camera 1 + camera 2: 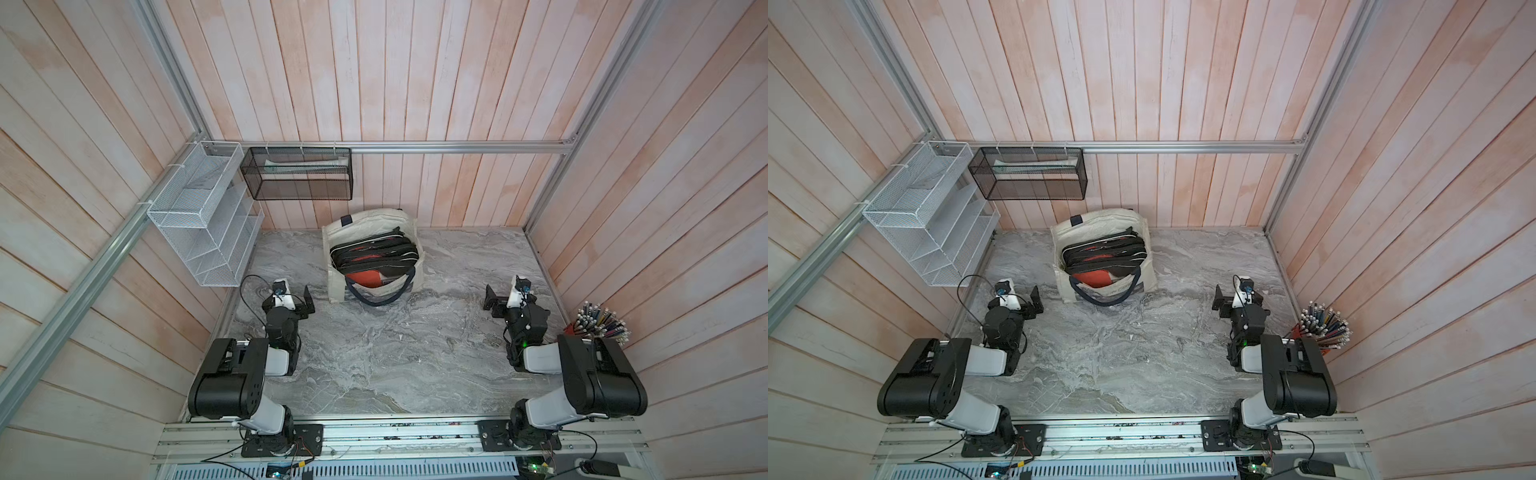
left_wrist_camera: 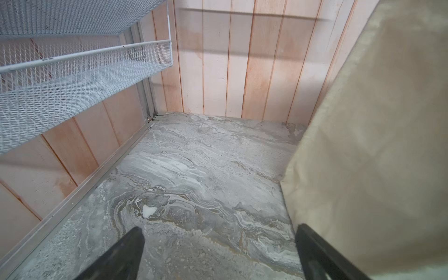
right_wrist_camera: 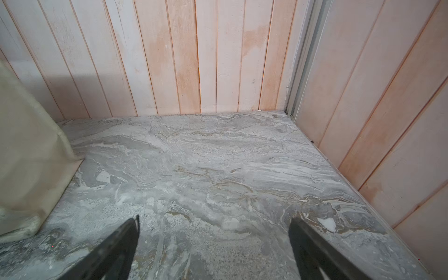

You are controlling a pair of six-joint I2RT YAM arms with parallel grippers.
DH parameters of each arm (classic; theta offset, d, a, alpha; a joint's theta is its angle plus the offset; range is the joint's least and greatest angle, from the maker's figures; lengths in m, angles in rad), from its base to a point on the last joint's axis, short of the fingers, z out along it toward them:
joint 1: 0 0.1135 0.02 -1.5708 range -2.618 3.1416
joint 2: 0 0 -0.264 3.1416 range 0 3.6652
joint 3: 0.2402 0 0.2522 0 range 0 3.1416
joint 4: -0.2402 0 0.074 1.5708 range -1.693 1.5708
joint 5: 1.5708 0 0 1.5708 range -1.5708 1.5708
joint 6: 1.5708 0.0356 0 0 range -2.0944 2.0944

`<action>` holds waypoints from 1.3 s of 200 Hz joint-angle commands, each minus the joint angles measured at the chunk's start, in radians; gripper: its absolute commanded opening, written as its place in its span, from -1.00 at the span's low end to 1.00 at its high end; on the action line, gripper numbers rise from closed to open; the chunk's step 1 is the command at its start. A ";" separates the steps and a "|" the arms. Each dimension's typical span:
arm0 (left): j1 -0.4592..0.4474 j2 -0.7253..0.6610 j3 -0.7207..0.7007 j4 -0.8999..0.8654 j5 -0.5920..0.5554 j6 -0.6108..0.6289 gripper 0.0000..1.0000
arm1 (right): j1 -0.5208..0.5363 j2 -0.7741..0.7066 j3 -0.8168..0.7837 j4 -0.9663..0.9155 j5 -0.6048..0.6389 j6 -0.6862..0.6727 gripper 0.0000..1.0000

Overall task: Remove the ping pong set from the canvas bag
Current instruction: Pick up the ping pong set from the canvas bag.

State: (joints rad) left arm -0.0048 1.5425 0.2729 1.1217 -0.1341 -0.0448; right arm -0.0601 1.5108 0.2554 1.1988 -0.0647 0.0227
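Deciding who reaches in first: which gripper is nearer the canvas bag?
Left. The left gripper sits close beside the canvas bag's near corner, apart from it. The right gripper sits on the bag's other side, with a clearly wider stretch of tabletop between them.

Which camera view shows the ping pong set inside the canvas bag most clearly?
Both top views: they look down into the open canvas bag, so the black and red ping pong set is visible. The left wrist and right wrist views show only the bag's cream outer wall, nothing of the set.
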 commanded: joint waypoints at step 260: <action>0.003 -0.008 0.010 0.006 -0.019 -0.004 1.00 | 0.000 -0.005 -0.003 0.006 0.038 0.017 0.97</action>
State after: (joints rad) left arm -0.0048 1.5425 0.2729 1.1217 -0.1349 -0.0448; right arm -0.0605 1.5108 0.2554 1.1961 -0.0647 0.0231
